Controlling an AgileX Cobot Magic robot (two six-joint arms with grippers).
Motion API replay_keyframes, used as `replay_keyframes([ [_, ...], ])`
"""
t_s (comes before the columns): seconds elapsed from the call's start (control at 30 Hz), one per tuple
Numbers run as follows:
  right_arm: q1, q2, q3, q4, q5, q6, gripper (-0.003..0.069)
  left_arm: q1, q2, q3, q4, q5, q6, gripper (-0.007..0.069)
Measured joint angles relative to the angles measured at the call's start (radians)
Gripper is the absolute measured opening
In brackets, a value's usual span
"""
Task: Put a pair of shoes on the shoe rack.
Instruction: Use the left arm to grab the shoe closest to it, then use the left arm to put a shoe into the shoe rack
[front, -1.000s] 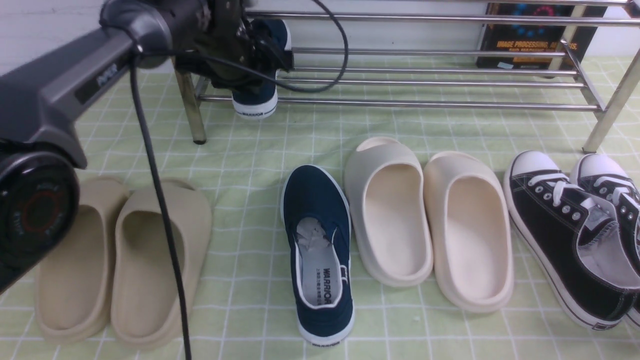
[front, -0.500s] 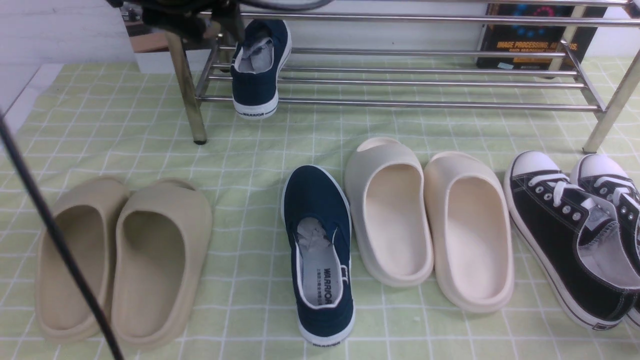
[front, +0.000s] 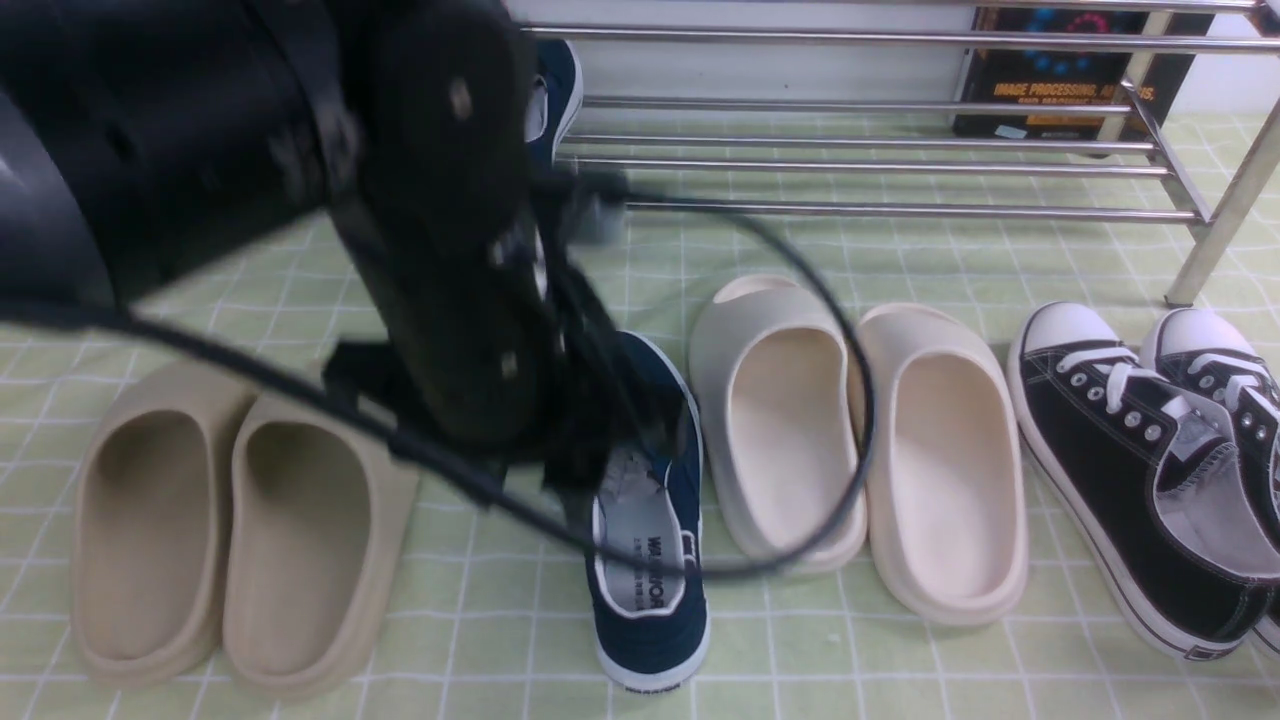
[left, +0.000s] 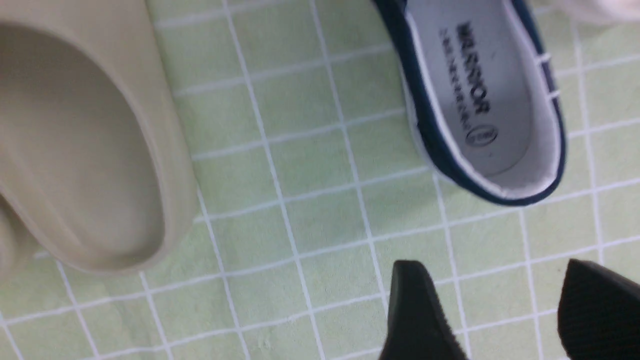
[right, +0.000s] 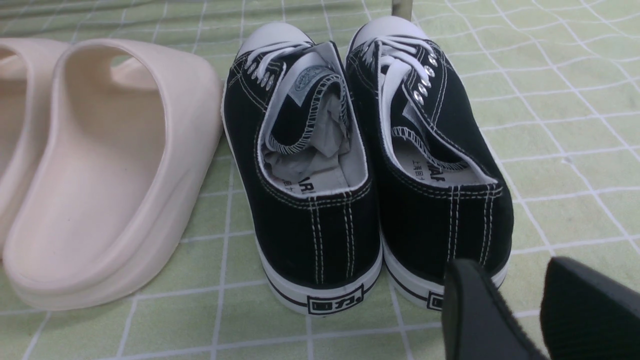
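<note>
Over the cloth beside the beige slides (front: 300, 560), left gripper (left: 492, 310) spread, nothing between its fingers. Right gripper (right: 505, 305) near the black lace-up sneakers (right: 310, 210); its fingers are parted. One navy slip-on (front: 562, 90) on the shoe rack (front: 880, 210), its mate (front: 650, 630) on the cloth. Step looks like fetching the second shoe; next move: line up over the heel, lower, pinch, lift.

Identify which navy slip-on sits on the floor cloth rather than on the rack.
The navy slip-on beside the cream slides, its "WARRIOR" insole showing; the other navy slip-on is up on the rack.
</note>
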Motion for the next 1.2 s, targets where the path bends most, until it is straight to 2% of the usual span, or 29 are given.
replay_keyframes([
  [0.13, 0.000, 0.000, 0.000, 0.000, 0.000, 0.000, 0.0239, -0.013, 0.016, 0.101, -0.002, -0.130, -0.052, 0.0396],
  [0.33, 0.000, 0.000, 0.000, 0.000, 0.000, 0.000, 0.0239, -0.013, 0.080, 0.133, -0.002, -0.305, -0.080, 0.0395],
  [0.57, 0.000, 0.000, 0.000, 0.000, 0.000, 0.000, 0.0239, -0.013, 0.170, 0.134, -0.002, -0.341, -0.082, 0.0357],
  [0.77, 0.000, 0.000, 0.000, 0.000, 0.000, 0.000, 0.0239, -0.013, 0.241, 0.134, 0.013, -0.383, -0.082, 0.0232],
  [0.87, 0.000, 0.000, 0.000, 0.000, 0.000, 0.000, 0.0239, -0.013, 0.247, 0.133, 0.027, -0.386, -0.082, 0.0125],
  [1.0, 0.000, 0.000, 0.000, 0.000, 0.000, 0.000, 0.0239, -0.013, 0.228, 0.107, 0.050, -0.344, -0.088, 0.0034],
  [1.2, 0.000, 0.000, 0.000, 0.000, 0.000, 0.000, 0.0239, -0.012, 0.135, -0.011, 0.116, -0.232, -0.094, 0.0007],
])
